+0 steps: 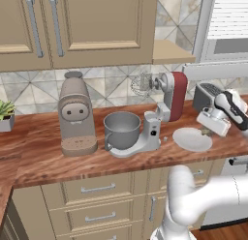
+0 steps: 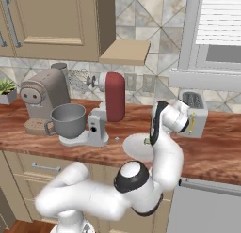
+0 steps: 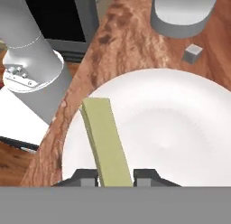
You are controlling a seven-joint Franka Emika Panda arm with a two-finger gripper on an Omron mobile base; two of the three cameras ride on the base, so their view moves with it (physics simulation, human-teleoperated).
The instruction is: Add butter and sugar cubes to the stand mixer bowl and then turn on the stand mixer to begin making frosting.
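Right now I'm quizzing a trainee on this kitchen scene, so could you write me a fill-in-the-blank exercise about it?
1. The pale yellow butter stick lies on the flat white ____.
2. The round grey metal bowl sits on the base of the dark red stand mixer, whose head is tilted ____.
3. The small grey sugar cube rests on the wooden ____, off the plate.
4. The gripper has its fingertips on either side of the ____.

Missing words: plate; up; counter; butter stick
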